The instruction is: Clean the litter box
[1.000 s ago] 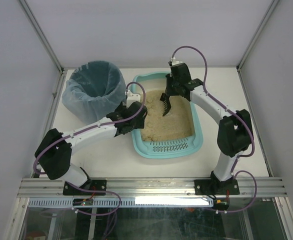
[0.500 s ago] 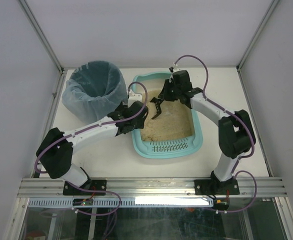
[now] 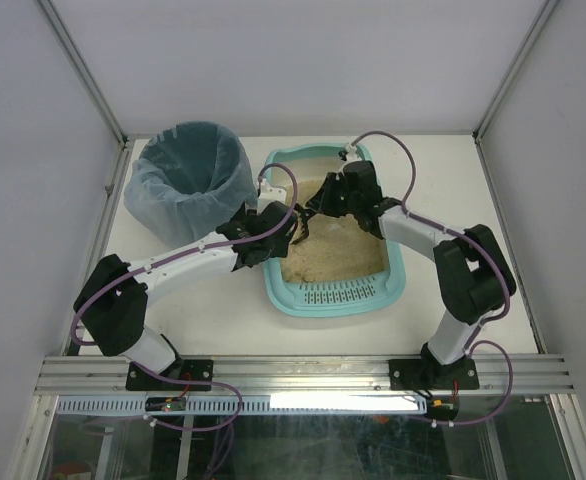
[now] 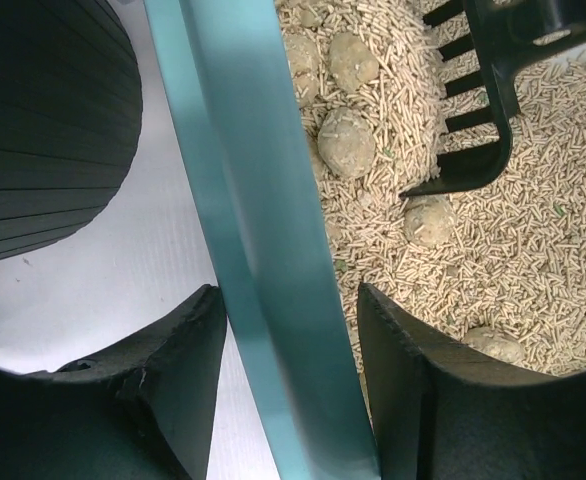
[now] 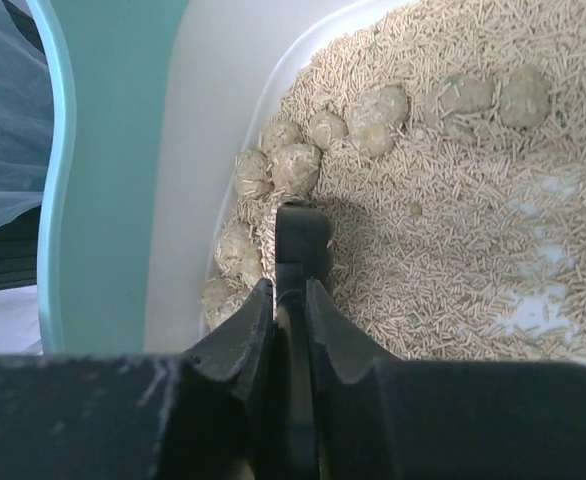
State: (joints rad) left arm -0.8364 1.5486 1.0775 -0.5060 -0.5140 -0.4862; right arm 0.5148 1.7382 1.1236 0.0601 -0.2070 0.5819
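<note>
Right, the litter box sits mid-tabletop, grate end toward the arms. The left tool straddles its left rim, one finger outside and one inside. Both sit v. close to the teal wall, but I can't tell if it's truly clamped. The right tool is closed tight on the handle of the black scoop, w/ the tines down by the pellets.

Risks: the scoop is working right next to the left tool's inner finger, so a sweep toward that wall could knock it. If the rim hold is loose, a hard push prob slides the whole box. The clumps are bunched against the white inner wall, so the scoop may shove them along instead of getting under. A tilted lift would drop them on the tabletop en route to the bin.

Contents: the box holds beige pellet litter plus several clumps, more of them strung along the top of the right wrist view. The litter is thin in spots, w/ white floor showing. The bin w/ its bluish liner stands just left of the box, and no waste is visible in it from above.
</note>
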